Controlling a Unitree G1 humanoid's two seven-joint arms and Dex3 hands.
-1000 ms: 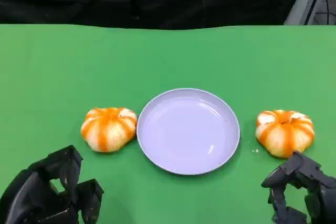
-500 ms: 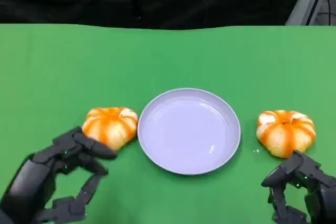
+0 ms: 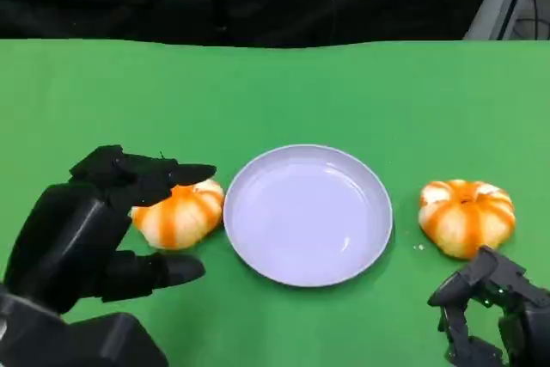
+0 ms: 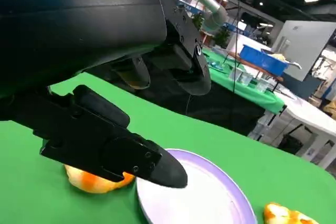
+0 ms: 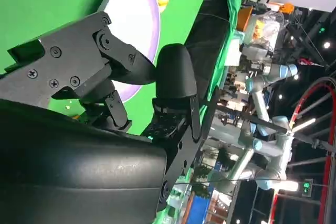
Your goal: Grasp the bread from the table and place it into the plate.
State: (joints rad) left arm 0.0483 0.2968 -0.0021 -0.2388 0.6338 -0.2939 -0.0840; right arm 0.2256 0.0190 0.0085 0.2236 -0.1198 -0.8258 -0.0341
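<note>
A green bench is seen from above. A round pale purple plate is set in the middle of it. Nothing is seen in the plate.

Two orange and white breads are laid on the bench, one on each side of the plate. The left bread is placed just beside the plate's rim. The right bread is placed a little apart from the plate.

The left robot hand is held over the left bread. Its fingers are spread apart, and nothing is held in them. The top fingers are stretched over the far side of the bread, and a lower finger is pointed along the near side. It cannot be told if the bread is touched. In the left wrist view, the left bread is partly hidden under one black finger, and the plate is seen right next to it.

The right robot hand is kept low at the near edge of the bench, close to the right bread. Its fingers are curled in, and nothing is held in them.
</note>
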